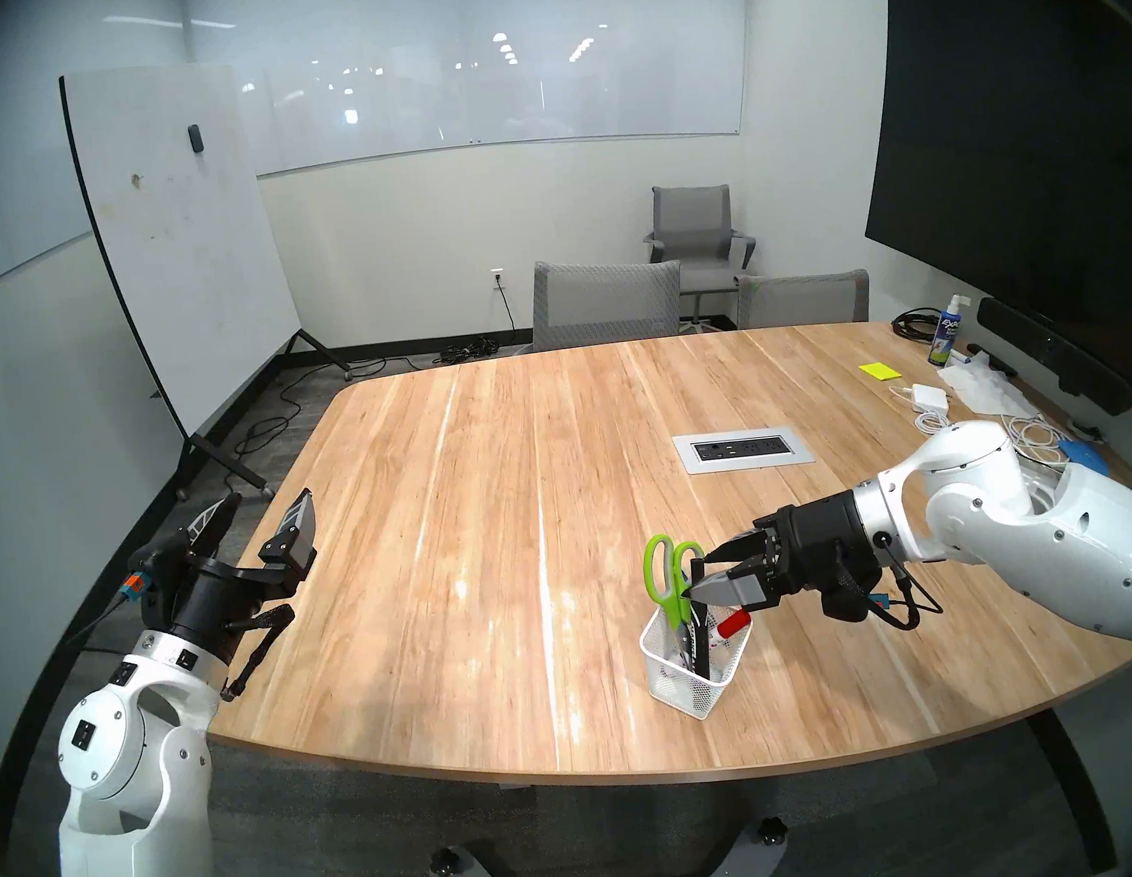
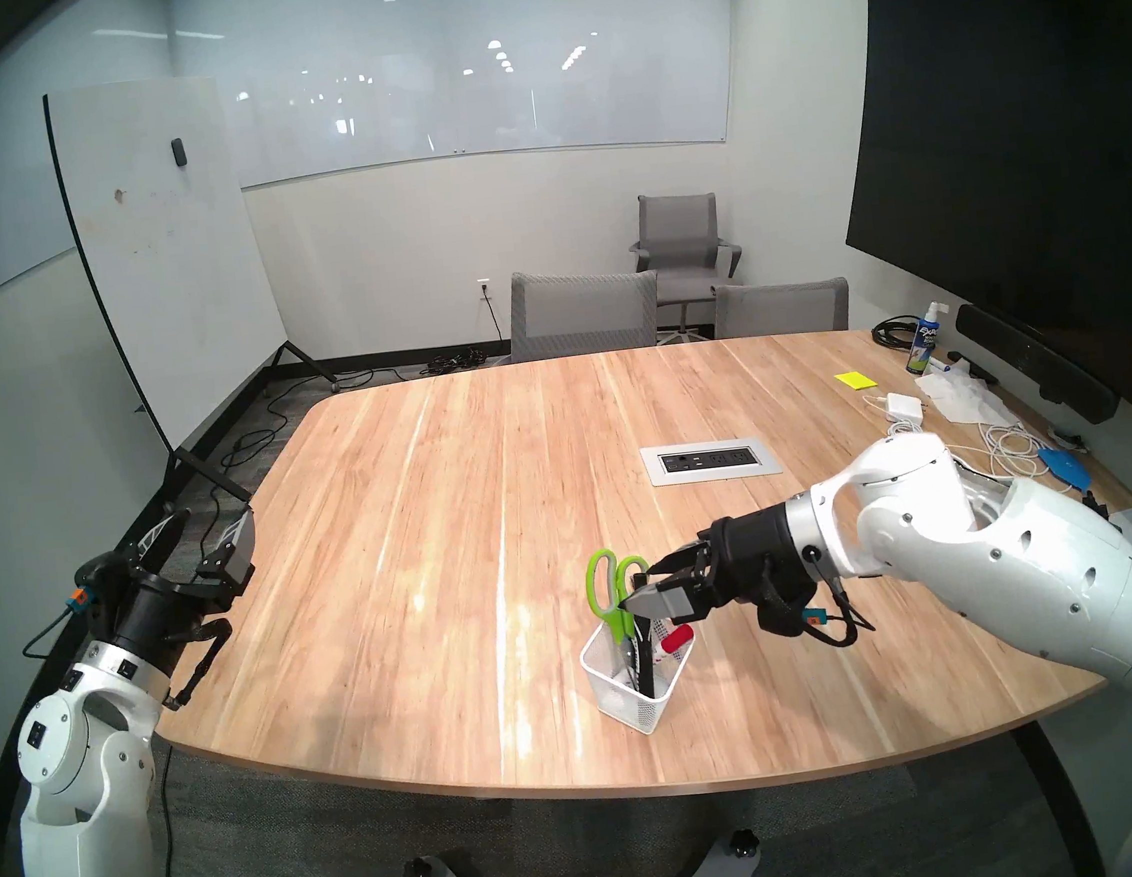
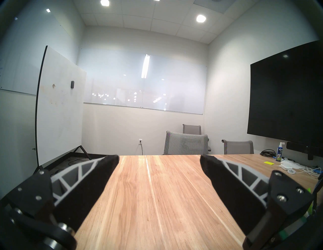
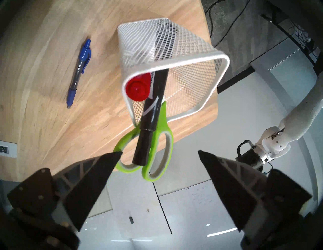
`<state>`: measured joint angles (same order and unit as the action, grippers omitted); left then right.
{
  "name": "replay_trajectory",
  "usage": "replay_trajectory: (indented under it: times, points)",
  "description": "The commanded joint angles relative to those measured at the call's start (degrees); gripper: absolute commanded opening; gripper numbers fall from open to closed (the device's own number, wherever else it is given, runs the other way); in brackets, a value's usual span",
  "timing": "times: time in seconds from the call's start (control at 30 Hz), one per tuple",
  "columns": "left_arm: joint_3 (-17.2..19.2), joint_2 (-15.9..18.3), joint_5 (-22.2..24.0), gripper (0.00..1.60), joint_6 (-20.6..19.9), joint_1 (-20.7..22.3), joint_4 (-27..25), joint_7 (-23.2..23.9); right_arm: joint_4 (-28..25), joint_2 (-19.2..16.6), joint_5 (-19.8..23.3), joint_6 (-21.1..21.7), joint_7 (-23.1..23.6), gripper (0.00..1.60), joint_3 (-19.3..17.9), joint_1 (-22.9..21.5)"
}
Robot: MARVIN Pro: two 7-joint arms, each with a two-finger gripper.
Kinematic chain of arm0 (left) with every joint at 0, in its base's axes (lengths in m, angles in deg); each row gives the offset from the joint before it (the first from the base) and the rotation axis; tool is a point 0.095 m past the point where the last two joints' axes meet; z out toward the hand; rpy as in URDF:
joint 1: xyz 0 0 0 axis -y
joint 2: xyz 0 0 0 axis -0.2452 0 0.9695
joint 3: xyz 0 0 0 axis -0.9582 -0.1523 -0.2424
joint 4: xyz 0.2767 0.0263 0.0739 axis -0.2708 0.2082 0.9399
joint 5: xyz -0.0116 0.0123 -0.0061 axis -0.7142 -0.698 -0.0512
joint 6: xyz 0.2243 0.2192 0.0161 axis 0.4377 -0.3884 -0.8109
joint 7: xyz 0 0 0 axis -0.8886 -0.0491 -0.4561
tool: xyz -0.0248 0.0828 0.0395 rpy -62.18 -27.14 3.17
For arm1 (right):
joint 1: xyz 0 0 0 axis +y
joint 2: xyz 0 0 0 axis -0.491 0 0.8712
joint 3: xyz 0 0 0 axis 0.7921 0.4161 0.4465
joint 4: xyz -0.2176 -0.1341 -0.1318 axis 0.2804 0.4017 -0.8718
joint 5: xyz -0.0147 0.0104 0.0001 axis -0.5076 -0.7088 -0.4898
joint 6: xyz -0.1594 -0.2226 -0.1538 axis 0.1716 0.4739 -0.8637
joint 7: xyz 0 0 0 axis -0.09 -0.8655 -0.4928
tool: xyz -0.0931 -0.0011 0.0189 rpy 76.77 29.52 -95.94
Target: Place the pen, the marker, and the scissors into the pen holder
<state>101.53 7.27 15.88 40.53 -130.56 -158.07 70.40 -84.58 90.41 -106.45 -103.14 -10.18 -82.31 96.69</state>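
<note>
The wooden table (image 1: 487, 505) carries the work near its front right edge, where the right gripper (image 1: 696, 575) hangs just above the white mesh pen holder (image 1: 697, 682), its jaws spread wide and gripping nothing; the black marker (image 4: 150, 120) lies in the gap between them but touches neither finger, so I judge it has just been let go. It leans in the holder against the green-handled scissors (image 1: 668, 577), beside a red-capped marker (image 1: 732, 622). To finish this step well, I would draw the fingers straight up and back along the line they point, jaws kept wide, since any sideways swing could catch the scissor loops or tip the light cup. What remains is the blue pen (image 4: 79, 71), lying flat on the table beside the holder, apart from it and off to one side of the jaws, not between them. The left gripper (image 1: 257, 540) waits wide and empty at the far left edge.
</note>
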Motion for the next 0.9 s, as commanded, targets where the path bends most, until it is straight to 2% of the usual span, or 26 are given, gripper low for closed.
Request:
replay_trajectory:
  times: [0.0,0.1,0.13,0.17,0.23,0.27,0.37,0.4,0.43,0.47,0.6,0.67,0.7,0.87]
  points:
    - [0.2,0.0,0.1,1.60,-0.1,0.1,-1.0,0.0,0.9,1.5,6.1,-0.5,1.8,1.60,-3.9,-1.1]
    - [0.2,0.0,0.1,1.60,-0.1,0.1,-1.0,0.0,1.2,1.7,8.3,-0.7,2.4,1.60,-4.8,-0.6]
    - [0.2,0.0,0.1,1.60,-0.1,0.1,-1.0,0.0,1.5,2.1,10.7,-1.2,2.6,1.60,-5.6,-0.1]
    - [0.2,0.0,0.1,1.60,-0.1,0.1,-1.0,0.0,1.3,2.1,11.3,-0.8,3.3,1.60,-6.0,0.3]
    - [0.2,0.0,0.0,1.60,-0.1,0.1,-1.0,0.1,1.9,2.8,16.5,-2.5,4.3,1.60,-7.3,1.3]
    - [0.2,-0.1,0.0,1.60,-0.1,0.1,-1.0,0.1,1.3,2.6,17.1,-1.9,5.6,1.60,-7.9,1.9]
    - [0.2,-0.1,0.0,1.60,-0.1,0.2,-0.9,0.2,3.1,4.0,25.1,-4.3,6.5,1.60,-10.0,3.0]
    - [0.2,-0.1,0.0,1.60,-0.1,0.2,-0.9,0.2,3.1,4.0,25.1,-4.3,6.5,1.60,-10.0,3.0]
    - [0.2,-0.1,0.0,1.60,-0.1,0.2,-0.9,0.2,2.1,3.2,25.8,-3.3,8.6,1.60,-11.1,3.8]
    - [0.2,-0.1,0.0,1.60,-0.1,0.2,-0.9,0.2,3.8,4.2,28.8,-4.6,7.5,1.60,-11.4,3.6]
    - [0.3,-0.2,-0.1,1.60,-0.1,0.2,-0.9,0.2,3.6,3.6,33.9,-4.3,9.9,1.60,-14.1,4.0]
    - [0.3,-0.2,-0.1,1.60,-0.1,0.3,-0.9,0.3,4.1,3.8,38.5,-4.4,11.2,1.60,-15.8,4.3]
    - [0.3,-0.2,-0.1,1.60,-0.1,0.3,-0.9,0.3,4.1,3.8,38.5,-4.4,11.2,1.60,-15.8,4.3]
    - [0.3,-0.3,-0.1,1.60,-0.2,0.3,-0.9,0.3,5.7,4.4,47.3,-5.1,14.4,1.60,-18.1,4.8]
